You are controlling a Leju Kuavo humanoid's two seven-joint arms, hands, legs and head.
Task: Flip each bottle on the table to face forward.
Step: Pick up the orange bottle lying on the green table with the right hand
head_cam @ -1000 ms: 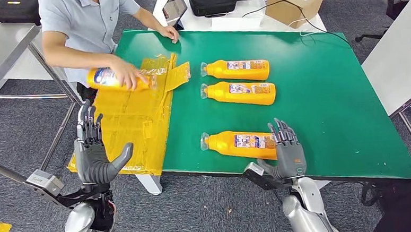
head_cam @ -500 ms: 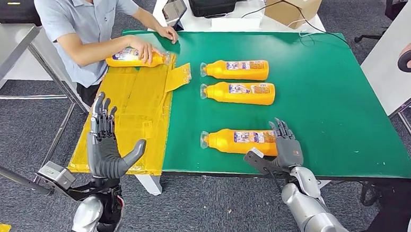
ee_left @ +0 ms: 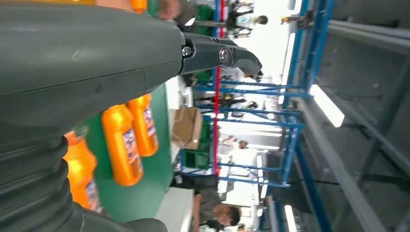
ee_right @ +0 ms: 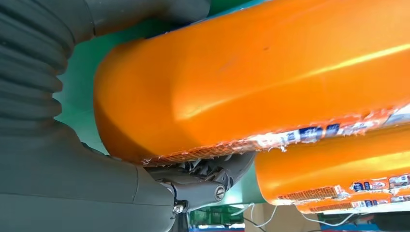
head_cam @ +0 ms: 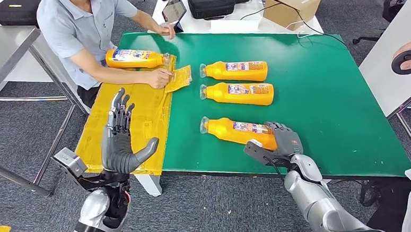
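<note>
Orange bottle [head_cam: 240, 131] flat, cap leftward

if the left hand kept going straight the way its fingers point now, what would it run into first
Probably nothing on the table: the left hand hangs open before the yellow sheet, fingers aimed forward and up. Further along lies the bottle beside the person's arm. The hand should pass above both.

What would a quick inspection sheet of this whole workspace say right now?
Surface: green table, yellow sheet at one end.
Job's things: three orange bottles lying on the green; nearest bottle tilted; fourth bottle on the sheet.
Clutter: nothing seen.
Hands: right robot hand grips the nearest bottle's base; left robot hand raised, fingers apart.
Cables: wire by the cardboard box.
Surroundings: person touching the sheet; black cases behind.
</note>
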